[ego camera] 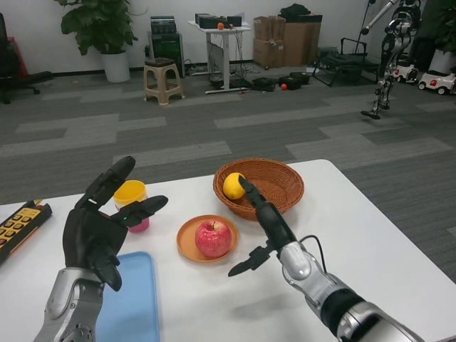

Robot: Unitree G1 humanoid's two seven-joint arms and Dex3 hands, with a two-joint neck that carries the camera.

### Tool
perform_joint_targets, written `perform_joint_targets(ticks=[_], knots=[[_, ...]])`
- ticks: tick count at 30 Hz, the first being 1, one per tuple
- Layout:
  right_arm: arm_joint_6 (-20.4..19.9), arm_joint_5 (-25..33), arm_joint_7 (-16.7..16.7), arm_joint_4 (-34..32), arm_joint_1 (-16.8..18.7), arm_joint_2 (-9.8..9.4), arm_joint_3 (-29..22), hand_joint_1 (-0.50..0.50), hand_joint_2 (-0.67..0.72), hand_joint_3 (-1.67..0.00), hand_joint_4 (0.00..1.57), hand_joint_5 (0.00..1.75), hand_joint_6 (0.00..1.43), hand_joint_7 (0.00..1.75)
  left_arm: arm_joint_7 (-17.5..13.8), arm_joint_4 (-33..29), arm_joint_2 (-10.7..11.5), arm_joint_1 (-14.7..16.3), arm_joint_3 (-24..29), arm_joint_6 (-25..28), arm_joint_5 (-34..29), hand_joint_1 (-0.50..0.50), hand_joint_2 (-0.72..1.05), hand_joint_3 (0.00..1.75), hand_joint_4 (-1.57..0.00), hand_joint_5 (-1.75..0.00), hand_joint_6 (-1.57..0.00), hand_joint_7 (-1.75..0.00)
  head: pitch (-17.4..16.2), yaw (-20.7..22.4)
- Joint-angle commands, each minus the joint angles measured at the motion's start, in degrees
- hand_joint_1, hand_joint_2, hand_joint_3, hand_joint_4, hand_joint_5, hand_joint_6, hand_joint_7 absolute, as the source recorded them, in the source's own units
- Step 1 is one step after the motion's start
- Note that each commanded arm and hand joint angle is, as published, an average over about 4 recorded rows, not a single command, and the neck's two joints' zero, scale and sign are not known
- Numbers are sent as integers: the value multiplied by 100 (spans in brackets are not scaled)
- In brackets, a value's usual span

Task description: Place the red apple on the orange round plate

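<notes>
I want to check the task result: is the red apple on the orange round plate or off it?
On it. The red apple sits inside the rim of the orange round plate, and neither hand touches it.

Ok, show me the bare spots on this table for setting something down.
Bare white table lies right of the woven wicker basket, and between the orange round plate and the near edge. Crowded: the left robot hand over the light blue tray and yellow cup.
</notes>
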Motion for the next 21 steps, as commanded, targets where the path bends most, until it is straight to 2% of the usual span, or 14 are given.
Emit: perform_joint_targets(ticks=[1, 4, 9, 13, 21], knots=[[-202, 198, 27, -723, 459, -125, -464, -42, 6, -24, 0, 0, 0, 0, 2, -49, 6, 94, 168, -8, 100, 50, -64, 9, -138, 0, -81, -7, 10, 16], [-312, 314, 47, -1032, 675, -125, -710, -42, 9, -24, 0, 0, 0, 0, 2, -49, -5, 105, 196, -8, 122, 50, -64, 9, -138, 0, -81, -7, 19, 17], [-490, 747, 69, -1597, 1033, -191, -917, -44, -2, -20, 0, 0, 0, 0, 2, -49, -8, 107, 214, -8, 140, 50, -64, 9, -138, 0, -81, -7, 45, -39], [-503, 795, 86, -2208, 1279, -226, -1110, -46, 3, -24, 0, 0, 0, 0, 2, -49, -12, 116, 249, -8, 144, 50, -64, 9, -138, 0, -81, -3, -15, -168], [-545, 991, 108, -2500, 1358, -217, -1115, -46, 3, -24, 0, 0, 0, 0, 2, -58, -14, 146, 284, -8, 144, 50, -64, 9, -138, 0, -81, -7, -7, -133]])
